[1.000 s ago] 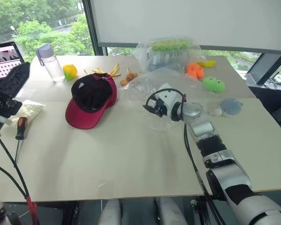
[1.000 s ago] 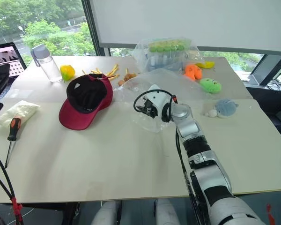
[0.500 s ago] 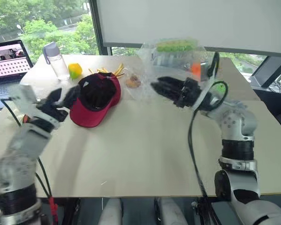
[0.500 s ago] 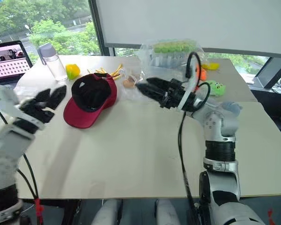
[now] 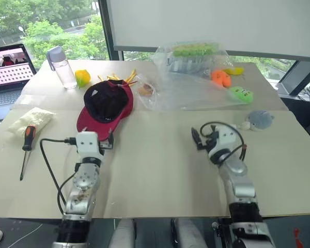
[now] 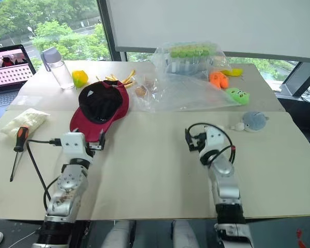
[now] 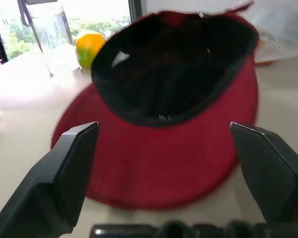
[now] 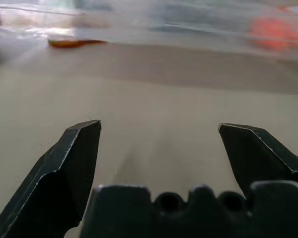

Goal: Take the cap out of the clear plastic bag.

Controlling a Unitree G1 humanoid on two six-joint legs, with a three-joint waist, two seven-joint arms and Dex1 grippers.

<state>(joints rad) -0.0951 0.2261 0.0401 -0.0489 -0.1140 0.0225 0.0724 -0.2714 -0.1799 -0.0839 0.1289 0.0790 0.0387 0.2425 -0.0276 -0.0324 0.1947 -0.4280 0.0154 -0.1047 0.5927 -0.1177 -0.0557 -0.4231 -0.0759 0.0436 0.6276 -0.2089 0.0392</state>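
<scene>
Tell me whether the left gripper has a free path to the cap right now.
Probably yes. The left gripper is open, pointing straight at the cap, which lies upside down on the table, outside the clear plastic bag. Nothing lies between them.

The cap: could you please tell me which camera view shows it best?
The left wrist view shows the cap best: it lies upside down, black lining facing up, red brim toward the camera, between the open left gripper fingers. Both eye views show it whole but farther off, out of the clear plastic bag.
</scene>
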